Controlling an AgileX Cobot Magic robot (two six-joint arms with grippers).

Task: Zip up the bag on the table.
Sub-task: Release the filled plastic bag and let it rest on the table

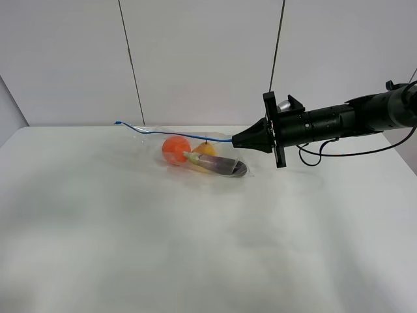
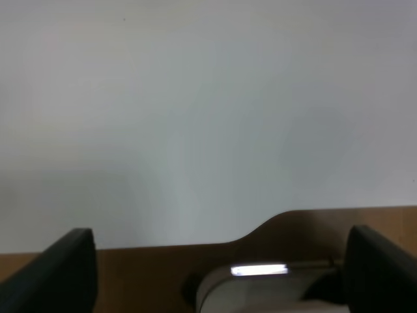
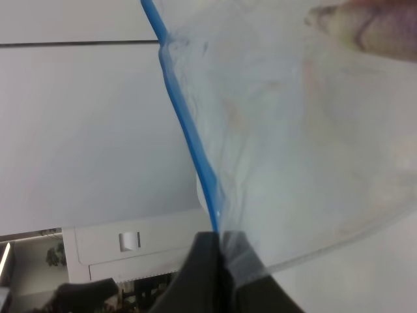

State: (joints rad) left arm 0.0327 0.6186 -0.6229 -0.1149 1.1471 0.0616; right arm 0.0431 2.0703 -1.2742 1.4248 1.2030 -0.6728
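Pinching the zip's near end
My right gripper (image 1: 236,139) clenches the bag (image 1: 195,155); its strip runs leftward away (left arm unseen).

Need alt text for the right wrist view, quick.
The right gripper is shut on the blue zip strip at the edge of the clear bag, lifting it. A blurred purple shape shows through the plastic.

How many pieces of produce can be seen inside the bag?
3. An orange at the left end of the bag, a yellow fruit behind to its right, and an aubergine lying in front. More may be hidden behind them.
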